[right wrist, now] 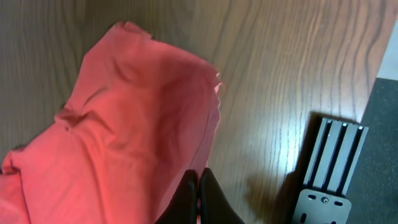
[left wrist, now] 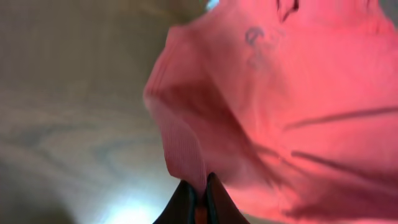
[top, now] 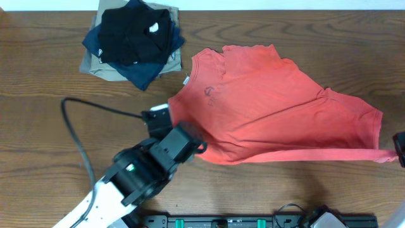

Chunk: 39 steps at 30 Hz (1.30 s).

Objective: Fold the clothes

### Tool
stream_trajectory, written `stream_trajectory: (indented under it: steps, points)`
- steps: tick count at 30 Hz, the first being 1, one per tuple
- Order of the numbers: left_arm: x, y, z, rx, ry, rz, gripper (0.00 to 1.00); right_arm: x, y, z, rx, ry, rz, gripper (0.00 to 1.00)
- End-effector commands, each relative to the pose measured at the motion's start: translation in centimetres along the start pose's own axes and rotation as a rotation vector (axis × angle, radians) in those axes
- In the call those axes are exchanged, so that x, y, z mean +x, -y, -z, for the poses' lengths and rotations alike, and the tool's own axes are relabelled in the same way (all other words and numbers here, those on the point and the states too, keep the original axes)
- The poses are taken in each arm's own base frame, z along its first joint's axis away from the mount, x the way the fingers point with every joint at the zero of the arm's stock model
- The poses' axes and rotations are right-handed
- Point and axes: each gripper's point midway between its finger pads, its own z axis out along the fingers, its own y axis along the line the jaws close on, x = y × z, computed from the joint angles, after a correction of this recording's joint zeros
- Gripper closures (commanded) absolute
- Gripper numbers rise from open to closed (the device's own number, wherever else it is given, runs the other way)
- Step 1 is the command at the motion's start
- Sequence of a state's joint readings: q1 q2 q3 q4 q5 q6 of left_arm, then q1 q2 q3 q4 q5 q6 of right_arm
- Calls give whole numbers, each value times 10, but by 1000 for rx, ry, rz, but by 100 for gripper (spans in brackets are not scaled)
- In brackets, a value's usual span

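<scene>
T-shirt (top: pixel 272 107) spread on table (top: pixel 38 126), right of garment pile (top: pixel 133 41); logo (top: pixel 209 93) too small to read. Shoulder by the collar pinched in left gripper (left wrist: pixel 200 183), tips hidden overhead by arm (top: pixel 145 168); far corner clamped in right gripper (right wrist: pixel 198 177), cut off at overhead frame edge.

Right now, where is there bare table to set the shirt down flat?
Bare table left of the cable, below the garment pile; also the strip between the T-shirt and the front rail. Crowded around the left arm and the pile.

Red-orange T-shirt (top: pixel 272 101), spread out, wrinkled, one side stretched taut
</scene>
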State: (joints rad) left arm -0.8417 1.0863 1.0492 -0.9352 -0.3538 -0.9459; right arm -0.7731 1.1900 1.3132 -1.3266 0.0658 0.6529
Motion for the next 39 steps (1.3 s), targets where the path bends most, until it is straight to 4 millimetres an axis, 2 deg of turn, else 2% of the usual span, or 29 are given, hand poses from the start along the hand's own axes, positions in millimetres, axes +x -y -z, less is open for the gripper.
stream_trajectory:
  steps: [1, 8, 15, 19, 22, 26, 39]
  points:
    - [-19, 11, -11, -36, 97, -18, 94, -12, 15, -1, 63, 50, -82, 99]
    - [-45, 31, -39, -41, 193, -12, 94, -18, 14, -4, 61, 64, -94, 99]
    - [-75, 16, -65, -94, 236, 79, 94, -13, 15, -23, 69, 41, -93, 99]
    - [-91, 8, -73, -108, 266, 133, 94, -6, 10, -42, 44, 9, -90, 99]
    - [-100, 9, -76, -97, 291, 150, 94, -7, 7, -51, 36, 8, -91, 99]
    - [-104, 18, -85, -74, 302, 140, 94, -8, 5, -58, 26, 8, -90, 99]
    - [-110, 48, -139, -26, 342, 168, 93, -12, 0, -87, 54, -29, -90, 99]
